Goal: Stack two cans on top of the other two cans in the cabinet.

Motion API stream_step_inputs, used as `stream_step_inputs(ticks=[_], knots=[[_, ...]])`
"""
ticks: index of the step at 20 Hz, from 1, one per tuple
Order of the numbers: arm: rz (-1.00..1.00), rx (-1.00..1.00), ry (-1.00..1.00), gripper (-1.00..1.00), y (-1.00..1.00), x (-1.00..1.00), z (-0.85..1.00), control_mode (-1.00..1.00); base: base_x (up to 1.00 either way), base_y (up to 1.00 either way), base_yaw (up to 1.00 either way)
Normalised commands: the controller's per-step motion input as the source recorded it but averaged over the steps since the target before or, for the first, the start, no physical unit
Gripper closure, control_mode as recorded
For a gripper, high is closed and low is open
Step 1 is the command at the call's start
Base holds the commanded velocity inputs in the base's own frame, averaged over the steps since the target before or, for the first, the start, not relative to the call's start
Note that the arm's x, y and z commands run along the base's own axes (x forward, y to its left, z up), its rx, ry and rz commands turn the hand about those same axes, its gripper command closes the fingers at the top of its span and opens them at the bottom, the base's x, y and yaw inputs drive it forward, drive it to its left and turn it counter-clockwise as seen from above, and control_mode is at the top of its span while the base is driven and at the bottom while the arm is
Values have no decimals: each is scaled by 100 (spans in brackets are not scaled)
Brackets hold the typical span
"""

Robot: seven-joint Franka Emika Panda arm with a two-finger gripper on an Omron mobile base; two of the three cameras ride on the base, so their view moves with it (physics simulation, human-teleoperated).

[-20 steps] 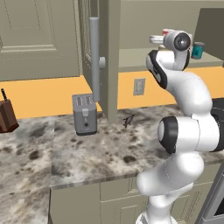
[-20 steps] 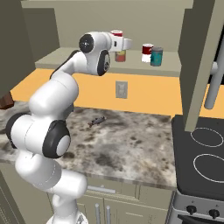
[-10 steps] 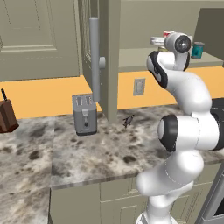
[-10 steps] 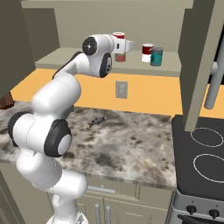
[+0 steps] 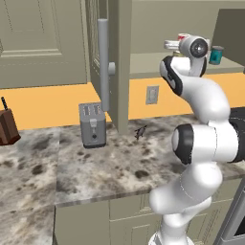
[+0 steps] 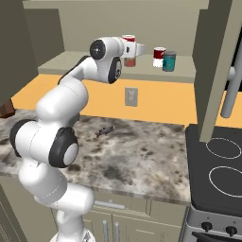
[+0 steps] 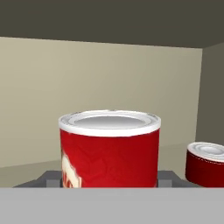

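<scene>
My gripper (image 6: 136, 49) (image 7: 109, 180) is shut on the bright red can (image 7: 109, 151) with the silver rim, one grey finger (image 7: 49, 178) on each side. It holds the can up inside the open cabinet (image 6: 71, 64), and the can's top (image 6: 128, 39) (image 5: 183, 36) shows over the hand. Directly under the hand stands the short brownish can (image 6: 130, 61). To its right on the shelf stand the dark-red-and-white can (image 6: 159, 56) (image 7: 205, 164) and the teal-blue can (image 6: 168, 61) (image 5: 216, 54). Whether the red can touches the brownish can I cannot tell.
The cabinet door (image 5: 119, 72) with its long grey bar handle (image 5: 103, 72) stands open to the left of the arm. A toaster (image 5: 92, 125) and a small dark object (image 5: 140, 132) sit on the marble counter. A stove (image 6: 222, 165) lies at the right.
The hand with the red can has crept slightly rightward along the shelf. The other cans have not moved.
</scene>
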Motion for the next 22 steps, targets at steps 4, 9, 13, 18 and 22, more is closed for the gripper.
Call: stream_step_inputs(ticks=[4, 9, 13, 18, 22], knots=[[0, 0, 0, 100, 6, 16, 0, -100, 0, 0, 0], [0, 0, 0, 100, 3, 17, 0, -100, 0, 0, 0], [0, 0, 0, 100, 0, 12, -4, -100, 0, 0, 0], [0, 0, 0, 100, -3, 17, -2, -100, 0, 0, 0], [0, 0, 0, 100, -7, 19, -1, -100, 0, 0, 0]])
